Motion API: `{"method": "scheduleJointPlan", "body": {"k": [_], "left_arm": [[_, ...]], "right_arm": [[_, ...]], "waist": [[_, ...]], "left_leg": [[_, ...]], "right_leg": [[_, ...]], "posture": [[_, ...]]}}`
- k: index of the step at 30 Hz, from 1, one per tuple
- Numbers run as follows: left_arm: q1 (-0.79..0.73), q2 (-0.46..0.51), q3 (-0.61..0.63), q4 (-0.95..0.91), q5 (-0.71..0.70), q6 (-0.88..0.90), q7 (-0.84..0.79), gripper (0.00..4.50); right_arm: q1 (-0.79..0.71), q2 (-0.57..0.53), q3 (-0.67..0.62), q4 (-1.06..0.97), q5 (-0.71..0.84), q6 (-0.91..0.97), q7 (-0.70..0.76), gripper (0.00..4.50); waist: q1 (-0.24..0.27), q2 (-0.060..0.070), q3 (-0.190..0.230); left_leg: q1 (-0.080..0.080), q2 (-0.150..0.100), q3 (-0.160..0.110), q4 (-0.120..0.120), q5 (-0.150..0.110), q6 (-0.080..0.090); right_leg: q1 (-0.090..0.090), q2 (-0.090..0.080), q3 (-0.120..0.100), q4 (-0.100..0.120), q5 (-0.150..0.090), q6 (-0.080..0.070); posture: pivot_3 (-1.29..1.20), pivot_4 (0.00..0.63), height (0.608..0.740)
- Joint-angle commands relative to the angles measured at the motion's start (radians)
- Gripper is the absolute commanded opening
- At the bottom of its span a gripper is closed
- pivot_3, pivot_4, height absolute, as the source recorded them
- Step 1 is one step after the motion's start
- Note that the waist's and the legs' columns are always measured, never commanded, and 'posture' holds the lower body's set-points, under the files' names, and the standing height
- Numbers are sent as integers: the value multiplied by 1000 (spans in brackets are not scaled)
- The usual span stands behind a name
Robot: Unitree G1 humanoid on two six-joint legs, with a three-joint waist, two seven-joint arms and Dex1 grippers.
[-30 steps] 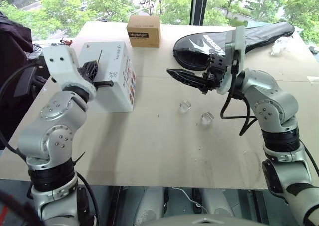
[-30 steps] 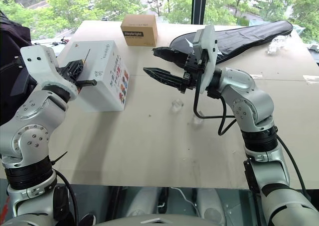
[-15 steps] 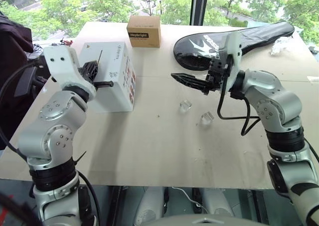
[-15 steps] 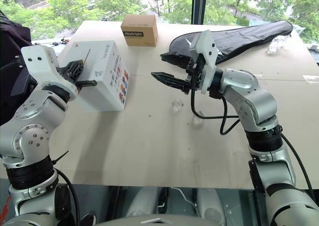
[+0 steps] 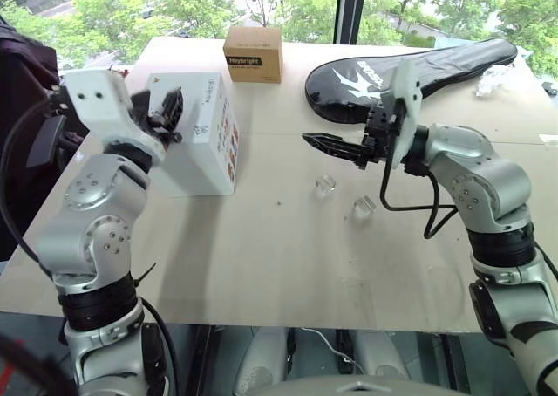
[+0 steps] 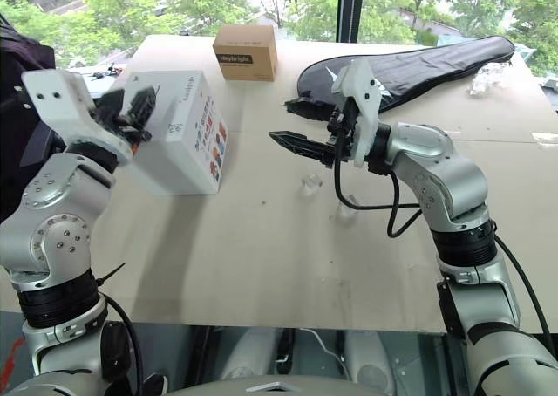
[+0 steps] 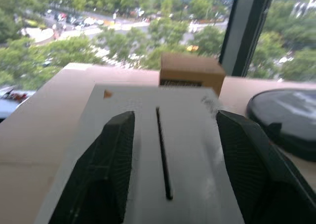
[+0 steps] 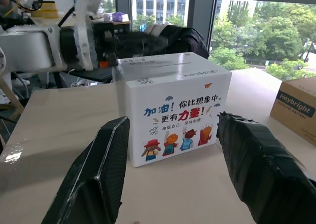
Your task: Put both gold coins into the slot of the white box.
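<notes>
Glassy cubes (image 5: 325,185) (image 5: 363,207) lie loose on surface (image 5: 288,256), well apart from white box (image 5: 193,134) at 9 o'clock. Right gripper (image 5: 307,139) above cubes, fingers apart, empty. Left gripper (image 7: 170,169) over slot (image 7: 163,152), fingers apart. Risk: tiny slick cubes squirt from pinch; left fingers could block slot.
</notes>
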Motion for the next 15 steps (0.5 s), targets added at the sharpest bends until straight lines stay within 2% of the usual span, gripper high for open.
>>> {"method": "scheduleJointPlan", "body": {"k": [1, 4, 5, 7, 10, 15], "left_arm": [[88, 15, 22, -157, -201, -13, -195, 2710], [279, 76, -40, -285, -308, 87, -276, 2710], [376, 118, -82, -335, -286, 111, -316, 2710], [540, 184, -173, -370, -152, 57, -400, 2710], [661, 181, -257, -315, -20, -44, -421, 2710], [712, 71, -402, -139, 177, -251, -444, 2710]], "right_arm": [[107, -54, -89, -80, 54, 3, 24, 3071], [261, -93, -147, -96, 65, -60, 69, 3071], [326, -114, -164, -91, 53, -86, 93, 3071], [436, -143, -194, -62, 24, -148, 130, 3071], [544, -180, -208, 0, -23, -223, 166, 3071], [647, -171, -221, 159, -130, -473, 209, 3071]], "waist": [[4, 0, 0], [2, 0, 0], [1, 0, 0], [-2, 1, -1], [3, 4, -1], [9, 6, -2]], "left_leg": [[0, 0, 0, 0, 0, 0], [0, 0, 2, -1, -1, 2], [0, 0, 1, -1, -1, 2], [2, 0, 2, -5, -2, 4], [3, 0, 3, -8, -2, 4], [8, 1, 5, -6, -2, 6]], "right_leg": [[0, 0, 0, -2, 0, 0], [1, -1, 1, -3, 0, 0], [1, -1, 1, -3, 0, 0], [1, -1, 1, -4, 0, 0], [2, -1, 2, -5, -1, 0], [5, 0, 3, -2, -3, -5]], "posture": [[0, 150, 740], [0, 150, 740], [0, 150, 740], [0, 150, 740], [0, 150, 740], [0, 150, 740]]}}
